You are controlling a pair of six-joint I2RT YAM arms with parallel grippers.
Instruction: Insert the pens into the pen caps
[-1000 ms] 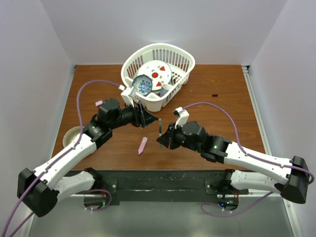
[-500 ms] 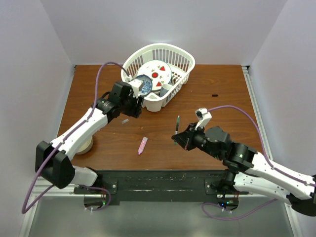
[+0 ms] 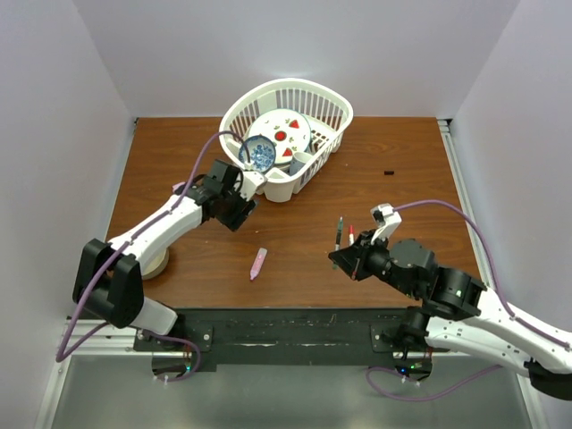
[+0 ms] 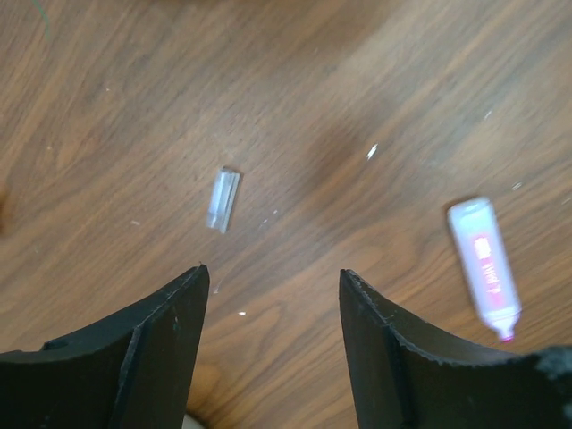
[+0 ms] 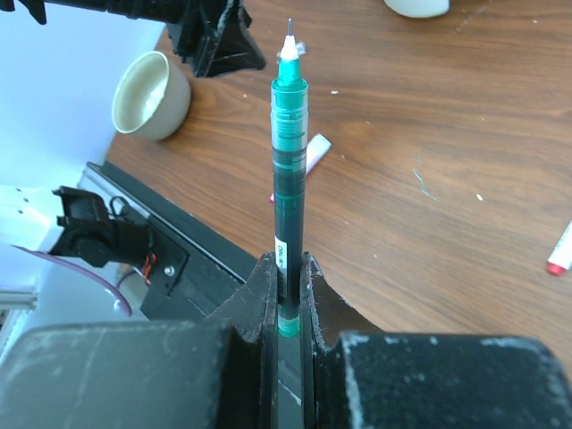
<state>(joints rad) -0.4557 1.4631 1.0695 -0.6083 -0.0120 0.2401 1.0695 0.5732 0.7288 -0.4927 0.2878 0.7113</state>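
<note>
My right gripper [image 3: 343, 259] [image 5: 288, 264] is shut on a thin dark green-grey pen [image 3: 339, 231] [image 5: 289, 134], held upright with its bare tip up. A white pen with a red end [image 3: 351, 233] [image 5: 559, 254] lies just right of it. My left gripper [image 3: 235, 212] [image 4: 271, 273] is open and empty, low over the table. A tiny pale clear cap [image 4: 223, 198] lies just beyond its fingertips. The stubby pink marker [image 3: 257, 263] [image 4: 485, 268] [image 5: 313, 150] lies near the front middle. A pink cap [image 3: 179, 187] lies far left, a black cap [image 3: 389, 172] far right.
A white basket [image 3: 332, 105] with plates and cups stands at the back middle, close behind my left gripper. A cream bowl [image 3: 159, 263] [image 5: 150, 83] sits front left, partly under the left arm. The table's front edge and black rail run below.
My left gripper moved left and down, away from the pen, and now hovers over the pale cap. My right gripper carried the pen to the right.
</note>
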